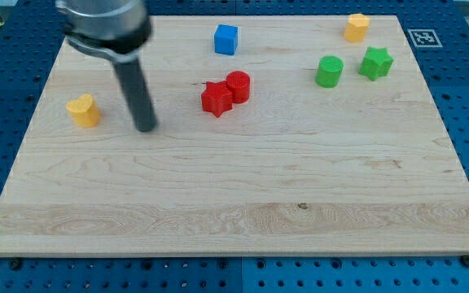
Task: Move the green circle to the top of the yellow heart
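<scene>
The green circle (329, 71) stands at the view's upper right, just left of a green star (375, 63). The yellow heart (83, 111) sits at the view's left side. My tip (146, 128) rests on the board a little to the right of the yellow heart, far to the left of the green circle. The rod rises from it toward the view's top left.
A red star (216, 98) and a red circle (238, 85) touch each other near the middle top. A blue cube (226, 39) stands above them. A yellow-orange block (357, 27) sits at the top right. The wooden board (234, 203) lies on a blue pegboard.
</scene>
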